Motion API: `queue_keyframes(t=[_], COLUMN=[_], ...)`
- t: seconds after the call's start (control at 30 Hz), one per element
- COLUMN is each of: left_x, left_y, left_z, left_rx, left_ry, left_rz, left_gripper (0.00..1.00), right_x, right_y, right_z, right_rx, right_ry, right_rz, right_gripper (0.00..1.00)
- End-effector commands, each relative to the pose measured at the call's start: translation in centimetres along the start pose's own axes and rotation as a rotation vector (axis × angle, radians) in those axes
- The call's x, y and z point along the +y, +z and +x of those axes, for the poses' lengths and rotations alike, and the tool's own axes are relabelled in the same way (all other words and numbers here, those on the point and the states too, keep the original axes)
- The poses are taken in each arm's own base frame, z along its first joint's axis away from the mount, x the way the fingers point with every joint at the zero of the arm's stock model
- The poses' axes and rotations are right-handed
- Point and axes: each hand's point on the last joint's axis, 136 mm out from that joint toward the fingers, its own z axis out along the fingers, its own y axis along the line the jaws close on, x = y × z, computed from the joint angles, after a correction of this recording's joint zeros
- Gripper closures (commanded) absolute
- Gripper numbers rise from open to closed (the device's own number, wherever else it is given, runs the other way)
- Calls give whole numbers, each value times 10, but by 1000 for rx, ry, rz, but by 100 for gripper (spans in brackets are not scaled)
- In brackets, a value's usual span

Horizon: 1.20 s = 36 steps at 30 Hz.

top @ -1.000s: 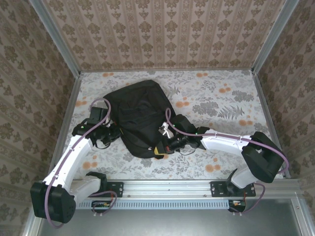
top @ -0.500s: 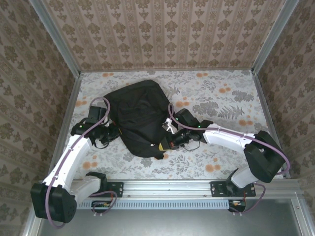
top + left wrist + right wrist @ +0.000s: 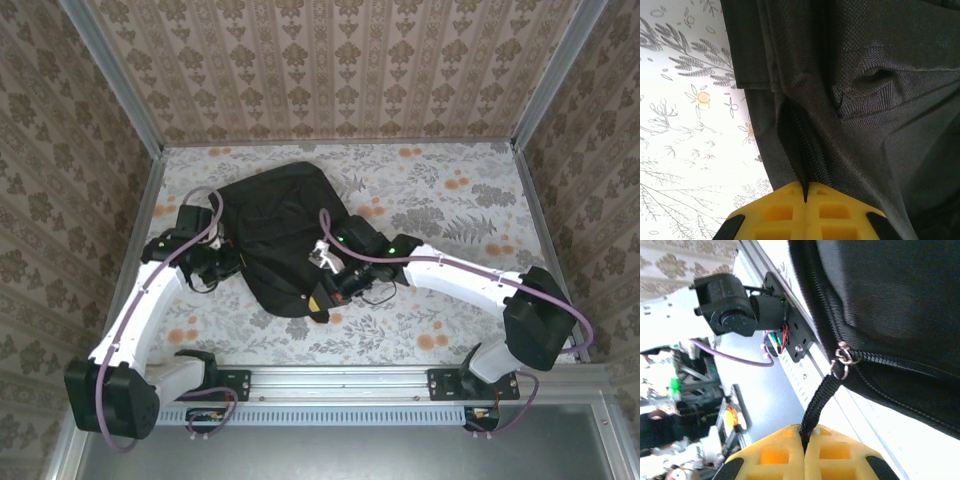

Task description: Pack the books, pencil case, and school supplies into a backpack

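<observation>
Backpack (image 3: 285,235), black and soft, lies on the flower-patterned bench (image 3: 450,200), a little left of the middle. You have both arms on it. Your left arm (image 3: 150,300) reaches in from the left and meets the backpack's left edge. Your right arm (image 3: 460,280) stretches across from the right and meets its near right corner.

In the left wrist view your left jaws are closed. The two yellow pads (image 3: 775,215) press together with no gap, and a fold of the black fabric runs straight down into the seam between them, so they grip the backpack itself. A zip line (image 3: 807,150) follows that fold up from the pads, with the bench's pattern showing to its left.

In the right wrist view your right jaws are closed too, pinching a black webbing pull strap (image 3: 820,400) between their own yellow pads (image 3: 765,460). The strap leads up to a small metal ring (image 3: 842,362) on the zip slider. From there a line of zip teeth (image 3: 890,365) runs off to the right along the backpack's edge. Behind the strap you see the silver rail (image 3: 790,375) at the bench's near edge, a black motor housing (image 3: 730,310) mounted by it, and a purple cable (image 3: 735,357) looping below that.
</observation>
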Motion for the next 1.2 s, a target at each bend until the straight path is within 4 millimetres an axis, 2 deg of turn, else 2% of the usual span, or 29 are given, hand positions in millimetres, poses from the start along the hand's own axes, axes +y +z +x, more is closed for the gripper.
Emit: queue_keyframes(t=[0.0, 0.07, 0.2, 0.3, 0.37, 0.4, 0.47, 0.57, 0.7, 0.9, 1.17], left_x=[-7, -19, -59, -87, -97, -99, -94, -71, -44, -41, -37], left_y=[-5, 2, 16, 26, 29, 30, 28, 20, 9, 6, 3], left_z=[-23, -30, -45, -59, -71, -77, -85, -85, -65, -17, 6], left_rx=[-64, -56, -28, -14, -15, -21, -25, -31, -19, 56, 87], left_ry=[58, 74, 183, 233, 237, 230, 200, 131, 42, -22, 9], left_rz=[-22, -17, -22, 2, 15, 14, 2, -25, -22, 41, -35], left_gripper=[100, 100, 100, 100, 99, 93, 85, 77, 69, 62, 62], right_x=[8, 17, 35, 38, 36, 36, 34, 24, 7, -4, -9], right_y=[4, 11, 30, 43, 48, 50, 51, 50, 51, 57, 60], right_z=[6, -6, -29, -49, -64, -71, -82, -93, -95, -94, -89], right_rx=[71, 63, 70, 46, -7, -35, -83, -139, -161, -148, -128], right_ry=[-63, -92, -135, -136, -144, -148, -148, -126, -80, -44, -28], right_rz=[67, 64, 43, 34, 44, 42, 47, 61, 56, 34, 31], right_gripper=[100, 100, 100, 100, 100, 100, 100, 100, 100, 100, 100])
